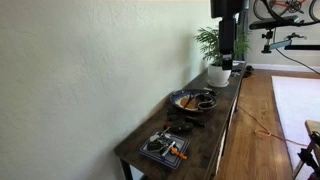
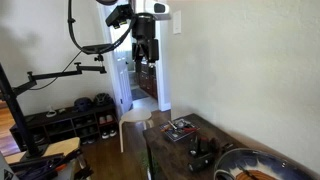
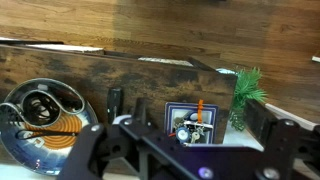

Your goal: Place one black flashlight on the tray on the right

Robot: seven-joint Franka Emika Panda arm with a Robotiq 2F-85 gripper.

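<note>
A black flashlight (image 3: pixel 115 103) lies on the dark wooden table (image 3: pixel 140 80), between the round dark tray with a shiny rim (image 3: pixel 14 128) and a rectangular tray (image 3: pixel 172 110). The round tray holds dark and orange items. In both exterior views the flashlight (image 1: pixel 186 120) (image 2: pixel 203 152) lies between the round tray (image 1: pixel 176 98) (image 2: pixel 262 154) and the rectangular one (image 1: pixel 150 150) (image 2: pixel 172 126). My gripper (image 3: pixel 190 150) (image 1: pixel 228 60) (image 2: pixel 146 58) hangs high above the table, open and empty, far from the flashlight.
The rectangular tray holds several small items, one with an orange handle (image 3: pixel 200 107). A potted green plant (image 3: pixel 248 92) (image 1: pixel 214 50) stands at one end of the table. A wall runs along the table's long side; a wooden floor lies beyond it.
</note>
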